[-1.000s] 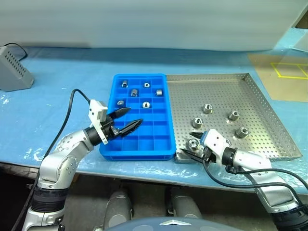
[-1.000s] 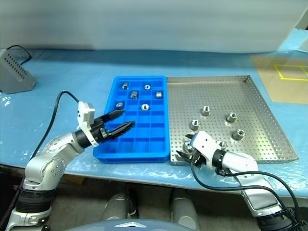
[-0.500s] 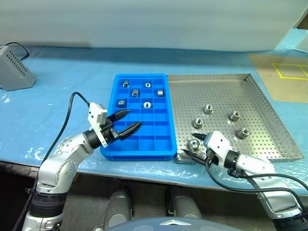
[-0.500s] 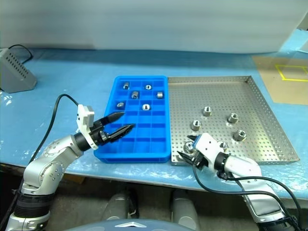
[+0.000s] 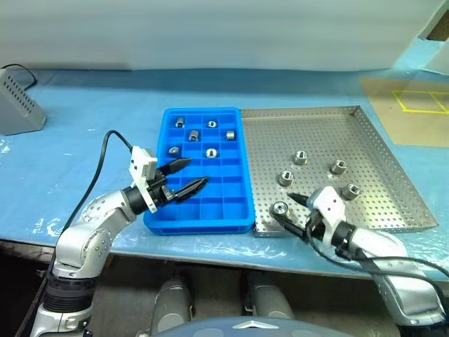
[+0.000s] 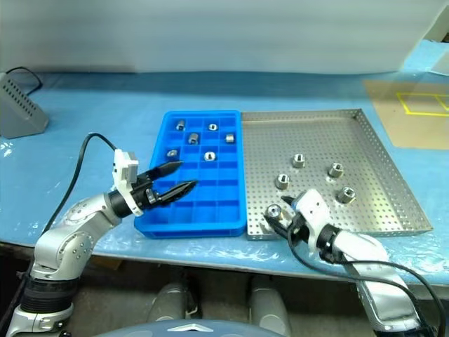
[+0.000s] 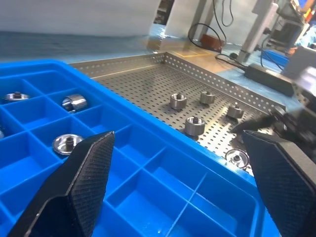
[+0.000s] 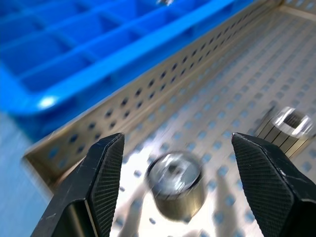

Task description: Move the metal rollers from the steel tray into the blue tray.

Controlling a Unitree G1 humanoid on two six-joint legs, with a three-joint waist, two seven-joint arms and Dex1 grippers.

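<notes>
The steel tray [image 5: 309, 111] lies right of the blue tray [image 5: 231, 209]. Several metal rollers lie on its perforated floor, one [image 5: 280, 208] at the near left corner, others such as [image 5: 299, 158] farther back. Several more rollers, like [image 5: 193, 135], lie in the blue tray's far compartments. My right gripper [image 5: 283, 206] is open with its fingers on either side of the corner roller [image 8: 175, 183], which rests on the tray floor untouched. My left gripper [image 5: 191, 173] hangs open over the blue tray's near left compartments, nothing in it.
A grey box [image 5: 17, 105] stands at the table's far left. A brown sheet with yellow tape lines [image 5: 414, 112] lies at the far right. Blue covering spreads over the table, and the front edge runs just below both trays.
My right hand has drawn up and to the right and rolled at the wrist. The corner roller stays on the tray floor. The left arm has kept still.
</notes>
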